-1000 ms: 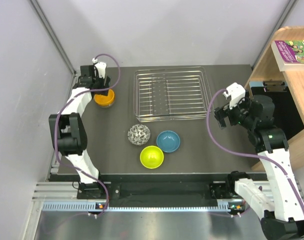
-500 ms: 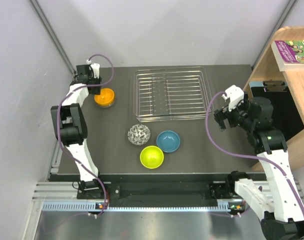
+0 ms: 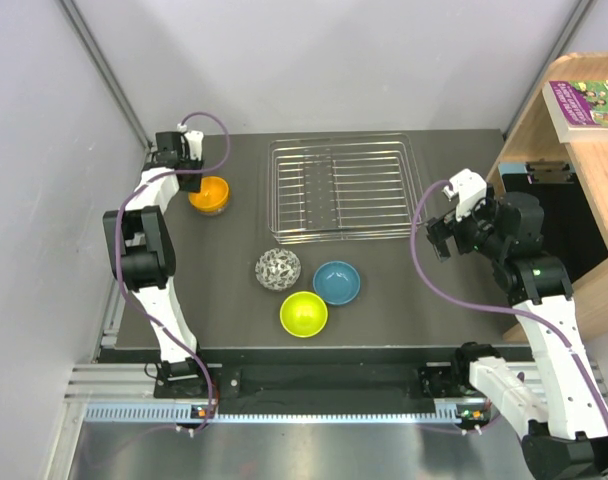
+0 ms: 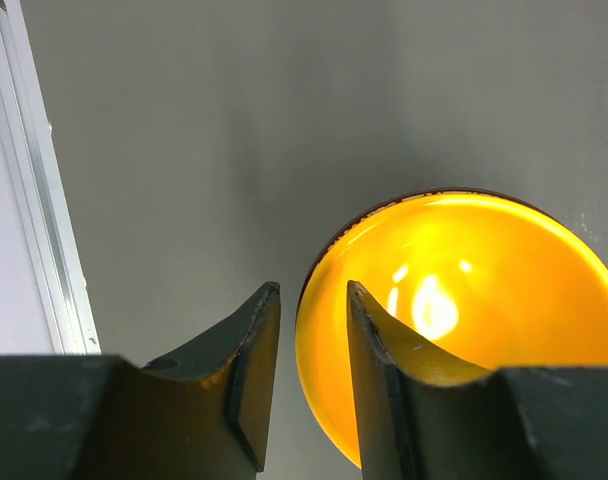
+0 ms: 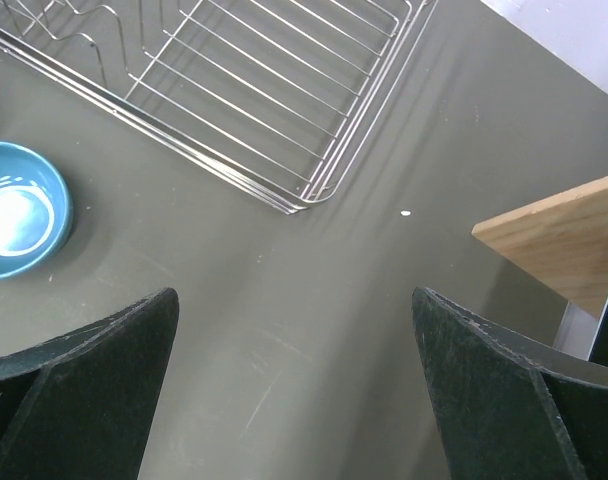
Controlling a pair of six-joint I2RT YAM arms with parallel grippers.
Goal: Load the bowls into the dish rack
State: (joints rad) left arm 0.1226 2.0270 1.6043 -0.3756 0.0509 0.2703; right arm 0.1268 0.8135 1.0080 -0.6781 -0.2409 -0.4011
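Dish rack (image 3: 342, 188) sat upper centre on the dark table (image 3: 404, 300). I had the left gripper (image 3: 193, 178) in the upper left, down at the upper-left rim of the orange bowl (image 3: 210, 194), which lay just left of the rack. Mosaic bowl (image 3: 278, 268), blue bowl (image 3: 336, 282) and lime green bowl (image 3: 303, 313) clustered mid-frame below the rack, all on the table. My right gripper (image 3: 439, 238) hung centre right, near the rack's lower right corner, apart from every bowl. Wooden shelf (image 3: 544, 110) with a book (image 3: 587, 103) stood upper right.

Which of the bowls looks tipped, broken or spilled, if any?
None. The orange round bowl, blue bowl and lime green bowl sit open side up on the dark table. The black-and-white mosaic bowl looks whole. The silver wire dish rack sits straight.
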